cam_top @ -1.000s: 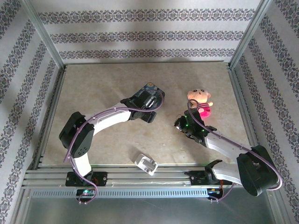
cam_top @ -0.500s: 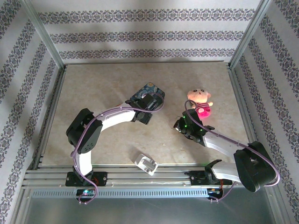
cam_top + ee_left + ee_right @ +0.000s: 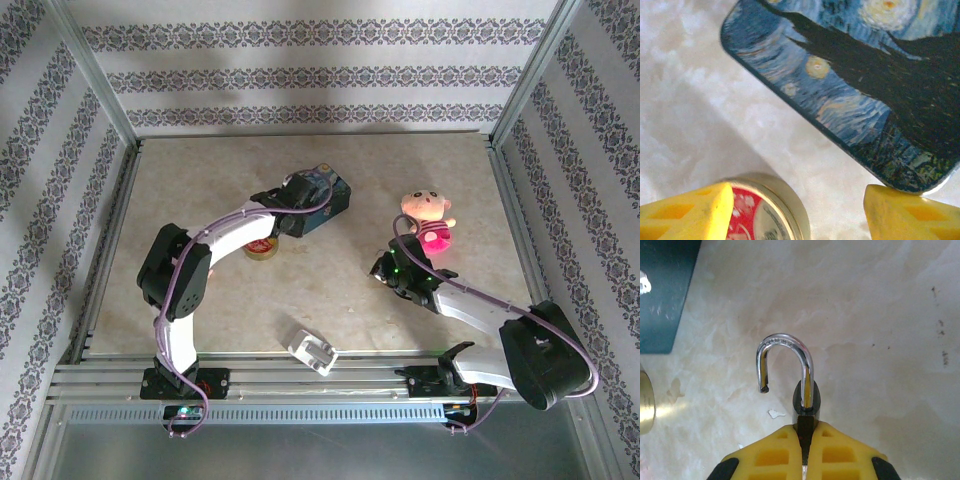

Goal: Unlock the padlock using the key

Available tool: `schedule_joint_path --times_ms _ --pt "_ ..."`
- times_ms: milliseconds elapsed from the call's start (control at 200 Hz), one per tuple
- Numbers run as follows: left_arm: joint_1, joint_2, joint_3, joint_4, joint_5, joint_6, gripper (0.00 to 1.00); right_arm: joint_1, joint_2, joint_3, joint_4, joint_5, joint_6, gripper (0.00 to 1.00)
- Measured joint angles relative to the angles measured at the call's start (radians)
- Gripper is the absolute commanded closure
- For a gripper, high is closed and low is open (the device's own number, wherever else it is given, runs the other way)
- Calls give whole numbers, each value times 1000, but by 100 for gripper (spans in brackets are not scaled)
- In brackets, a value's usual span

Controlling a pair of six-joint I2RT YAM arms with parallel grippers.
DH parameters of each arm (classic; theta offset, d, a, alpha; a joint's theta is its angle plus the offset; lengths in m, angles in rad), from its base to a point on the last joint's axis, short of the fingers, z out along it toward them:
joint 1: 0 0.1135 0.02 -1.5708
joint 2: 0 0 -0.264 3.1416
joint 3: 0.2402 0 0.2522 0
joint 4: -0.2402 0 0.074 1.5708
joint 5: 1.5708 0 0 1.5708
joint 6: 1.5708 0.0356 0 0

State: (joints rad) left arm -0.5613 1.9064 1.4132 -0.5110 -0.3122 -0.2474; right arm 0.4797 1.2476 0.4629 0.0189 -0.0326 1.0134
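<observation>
- Over the pale stone-patterned table [image 3: 200, 190], seen from above, my left arm has swung back and leftward since a second ago. It now arches from its base, with my left gripper [image 3: 300, 207] at the near-left edge of the blue painted tin [image 3: 335, 195].
- The round red-and-gold disc [image 3: 262, 248], covered by my forearm before, now lies in the open just beside that arm.
- My right arm lies low across the table, much as half a second ago, with my right gripper [image 3: 385, 272] near the pink plush doll [image 3: 428, 215]. The white blocky plug [image 3: 312, 350] sits where it was, at the near edge.
- From my left wrist, the yellow fingers [image 3: 690, 215] stand wide apart with part of the disc and bare table between them. The tin's corner meets the right finger, and the disc sits by the left one.
- From my right wrist, the gripper is pinched tight on the tiny dark padlock [image 3: 805, 407], its body edge-on between the pads. The silvery shackle [image 3: 785, 342] points away from me, with one leg hanging free of the body.
</observation>
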Motion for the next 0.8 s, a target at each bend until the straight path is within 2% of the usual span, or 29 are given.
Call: schedule_joint_path --times_ms 140,365,535,805 --pt "60 11 27 25 31 -29 30 3 10 3 -1 0 -1 100" --pt "118 -63 -13 96 121 -169 0 10 16 13 0 1 -14 100" --pt "141 -50 39 149 254 -278 1 10 32 15 1 1 -19 100" --pt "212 109 127 187 399 -372 1 16 42 27 -1 -5 -54 100"
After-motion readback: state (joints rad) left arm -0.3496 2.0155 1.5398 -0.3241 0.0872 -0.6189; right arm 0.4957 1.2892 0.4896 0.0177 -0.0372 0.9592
